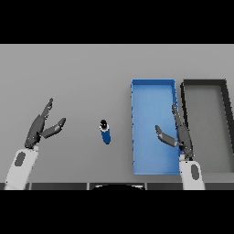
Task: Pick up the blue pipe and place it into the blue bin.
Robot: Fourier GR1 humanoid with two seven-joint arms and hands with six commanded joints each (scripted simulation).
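The blue pipe (105, 132) is a short blue cylinder with a dark end, resting on the grey table between my two hands. The blue bin (137, 160), a long rectangular tray, lies to the pipe's right. My right hand (181, 134) hovers over the bin's right side with its fingers straight and its thumb spread, holding nothing. My left hand (40, 127) is at the far left, well apart from the pipe, also open and holding nothing.
A dark grey bin (227, 132) of the same shape stands directly right of the blue one. The grey table (82, 73) stretches behind and to the left.
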